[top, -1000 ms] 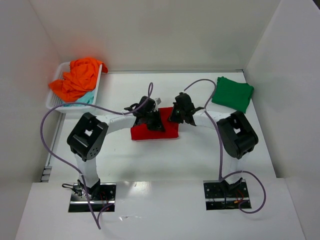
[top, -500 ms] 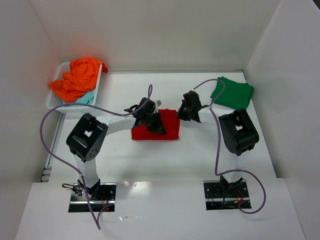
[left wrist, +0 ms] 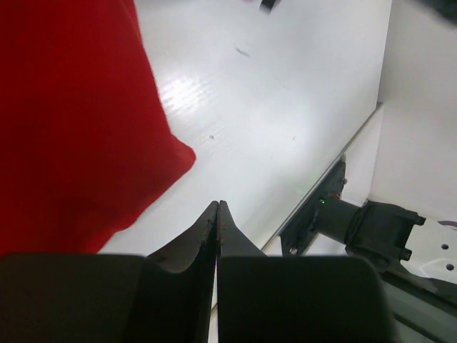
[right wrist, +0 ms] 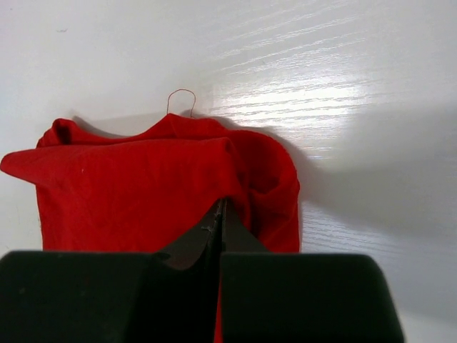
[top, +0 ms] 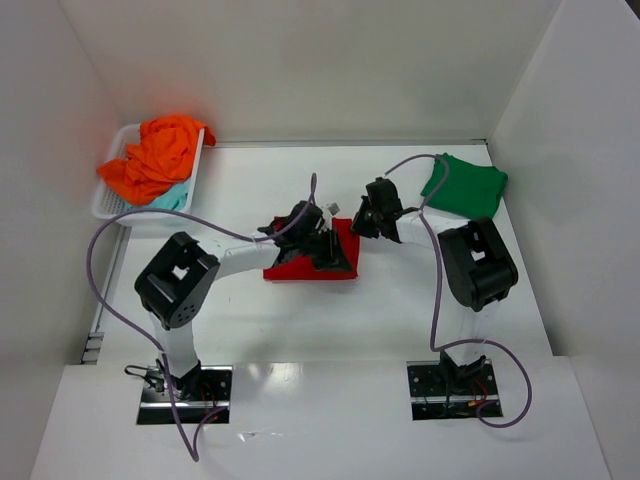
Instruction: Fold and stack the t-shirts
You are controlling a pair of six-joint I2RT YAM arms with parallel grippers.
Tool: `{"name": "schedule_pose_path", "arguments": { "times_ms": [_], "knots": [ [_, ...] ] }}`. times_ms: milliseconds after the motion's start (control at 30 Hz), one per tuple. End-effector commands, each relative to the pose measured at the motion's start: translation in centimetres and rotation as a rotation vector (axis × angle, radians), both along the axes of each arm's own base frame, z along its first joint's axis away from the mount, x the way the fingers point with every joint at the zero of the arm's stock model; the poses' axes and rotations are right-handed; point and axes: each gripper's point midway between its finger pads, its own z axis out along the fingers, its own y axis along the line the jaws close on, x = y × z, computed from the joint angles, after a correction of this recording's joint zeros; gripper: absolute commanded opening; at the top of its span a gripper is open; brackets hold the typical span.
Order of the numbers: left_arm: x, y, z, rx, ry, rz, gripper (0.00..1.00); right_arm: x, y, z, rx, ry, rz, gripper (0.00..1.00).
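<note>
A white table [top: 330,320] is enclosed by plain white walls [top: 320,70] at the back and on both sides, and a white ledge is seen along the near edge, where the two arm bases are bolted.

A folded red t-shirt [top: 300,272] is laid flat near the middle of the table, between the two arms. Its long axis runs left to right, roughly parallel to the near edge. In the right wrist view its upper edge is seen bunched and curved, with a loose thread standing up from it.

A folded green t-shirt [top: 465,188] is set at the far right corner, turned slightly askew. At the far left, a white lattice basket [top: 112,212] holds a crumpled orange t-shirt [top: 155,160] heaped over a pale teal one [top: 175,195].

The left gripper [left wrist: 216,207] is held over the right part of the red t-shirt, its jaws pressed together with nothing gripped, the tips over bare table just beside a cloth corner. The right gripper [right wrist: 220,207] is likewise closed tight at the shirt's far right corner; no cloth is seen pinched.
</note>
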Motion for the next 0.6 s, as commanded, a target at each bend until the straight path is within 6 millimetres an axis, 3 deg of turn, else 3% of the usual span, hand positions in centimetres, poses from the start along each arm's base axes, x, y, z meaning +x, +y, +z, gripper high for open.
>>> {"name": "schedule_pose_path", "arguments": {
  "times_ms": [0, 100, 133, 300, 367, 433, 533, 567],
  "knots": [
    [-0.7, -2.5, -0.7, -0.060, 0.006, 0.014, 0.01, 1.9, 0.9, 2.2, 0.034, -0.088, 0.019, 0.00],
    [-1.5, -3.3, -2.7, -0.005, 0.012, 0.044, 0.00, 1.8, 0.9, 1.2, 0.026, -0.068, 0.019, 0.00],
    [-1.3, -2.7, -4.2, 0.033, 0.025, 0.085, 0.00, 1.5, 0.8, 0.9, 0.023, -0.060, 0.019, 0.00],
    [-2.1, -1.7, -6.5, 0.103, 0.057, 0.112, 0.00, 1.7, 0.8, 1.0, 0.025, -0.069, 0.018, 0.00],
    [-2.3, -1.8, -5.3, 0.080, 0.046, 0.104, 0.00, 1.5, 0.7, 0.8, 0.016, -0.063, 0.024, 0.00],
    [-2.6, -2.1, -2.4, 0.041, 0.011, 0.095, 0.00, 1.8, 0.8, 1.2, 0.013, -0.075, 0.031, 0.00],
    [-1.9, -1.0, 1.0, 0.041, -0.071, 0.139, 0.00, 1.6, 0.7, 1.0, 0.010, -0.066, 0.031, 0.00],
    [-0.8, -0.9, 2.3, 0.048, -0.130, 0.168, 0.00, 1.6, 0.7, 1.0, 0.010, -0.066, 0.031, 0.00]
  ]
}}
